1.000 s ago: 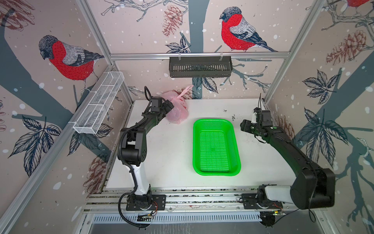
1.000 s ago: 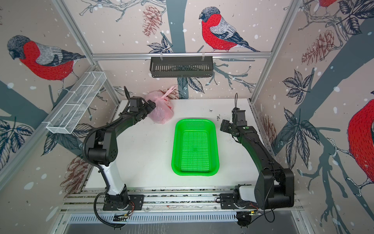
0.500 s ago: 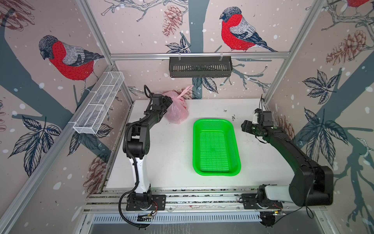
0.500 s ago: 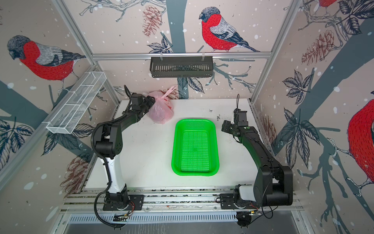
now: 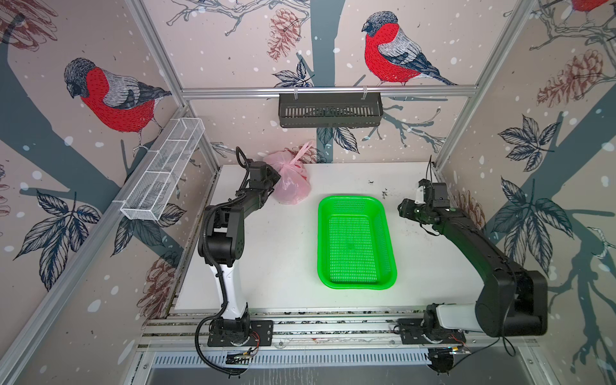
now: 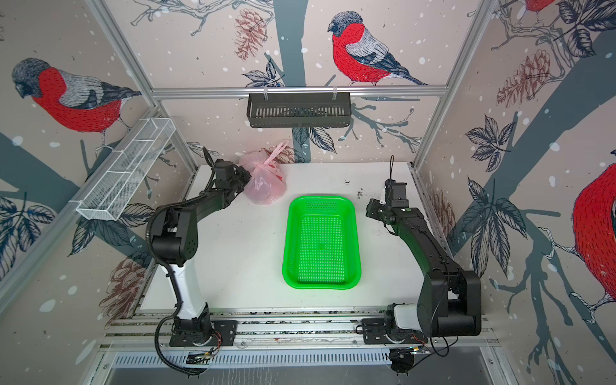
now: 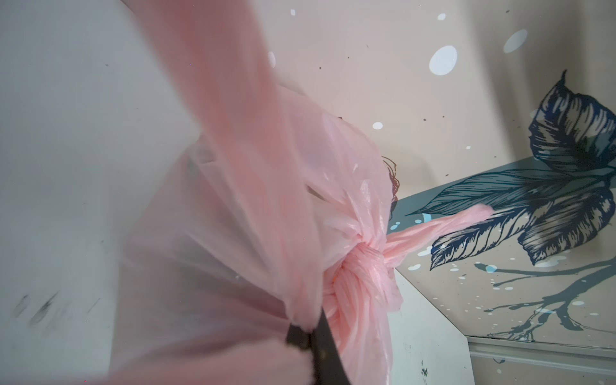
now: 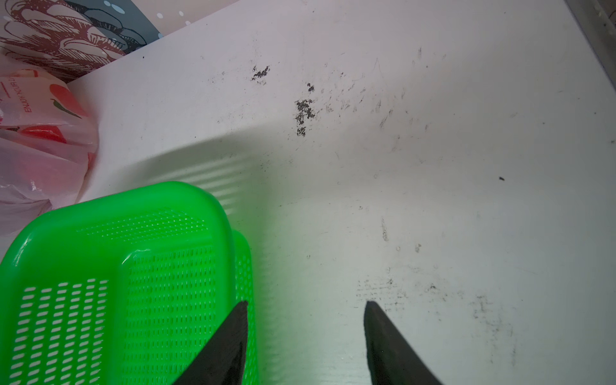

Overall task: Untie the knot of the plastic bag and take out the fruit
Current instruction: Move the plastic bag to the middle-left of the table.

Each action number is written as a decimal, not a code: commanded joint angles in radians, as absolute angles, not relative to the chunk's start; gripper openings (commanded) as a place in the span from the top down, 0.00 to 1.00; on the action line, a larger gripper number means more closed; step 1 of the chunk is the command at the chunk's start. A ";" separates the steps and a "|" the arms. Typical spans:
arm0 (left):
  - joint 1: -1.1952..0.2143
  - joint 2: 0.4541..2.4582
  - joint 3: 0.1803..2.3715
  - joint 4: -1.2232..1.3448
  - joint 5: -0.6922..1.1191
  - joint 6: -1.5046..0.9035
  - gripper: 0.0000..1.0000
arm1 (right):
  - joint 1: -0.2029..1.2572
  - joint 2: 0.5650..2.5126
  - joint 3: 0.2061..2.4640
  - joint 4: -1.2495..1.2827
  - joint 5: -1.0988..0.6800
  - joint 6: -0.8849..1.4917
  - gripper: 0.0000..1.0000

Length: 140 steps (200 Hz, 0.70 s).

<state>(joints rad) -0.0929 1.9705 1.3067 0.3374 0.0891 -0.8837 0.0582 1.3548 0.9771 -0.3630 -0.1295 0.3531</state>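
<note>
The pale-pink plastic bag (image 5: 293, 186) (image 6: 266, 188) sits tied at the table's back left. Its knot (image 7: 361, 266) is a tight twist of handles, and a loose end (image 7: 450, 220) sticks out toward the wall. My left gripper (image 7: 308, 333) (image 5: 275, 178) is at the bag's left side, shut on a fold of the bag's film just beside the knot. The fruit is hidden inside the bag; only dim red shows through. My right gripper (image 8: 306, 304) (image 5: 404, 210) hovers open and empty over the table, right of the tray's far corner.
A bright green perforated tray (image 5: 354, 199) (image 6: 320, 199) (image 8: 116, 203) lies mid-table, its far left corner close to the bag (image 8: 40, 150). A black basket (image 5: 330, 110) hangs on the back rail and a white wire basket (image 5: 163, 173) on the left wall.
My left gripper's jaws have gone from wide open to shut on the bag's film, and the left arm's elbow swung inward. The right gripper's jaws narrowed a little.
</note>
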 commanded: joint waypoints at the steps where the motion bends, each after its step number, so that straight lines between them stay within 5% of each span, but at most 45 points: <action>1: -0.092 1.883 1.205 0.431 0.056 -0.882 0.97 | 0.063 1.336 0.968 -0.340 -0.142 0.359 0.44; 75: -0.092 1.433 0.738 0.399 0.000 -0.895 0.98 | 0.159 1.335 0.957 -0.320 -0.120 0.362 0.47; 140: -0.119 0.867 0.469 0.075 -0.025 -0.934 0.98 | 0.382 1.334 1.027 -0.303 -0.066 0.386 0.47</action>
<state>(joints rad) -0.1036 1.0340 0.5293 0.2077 0.0025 -0.8944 0.3180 1.3422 1.0077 -0.3355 -0.0948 0.3637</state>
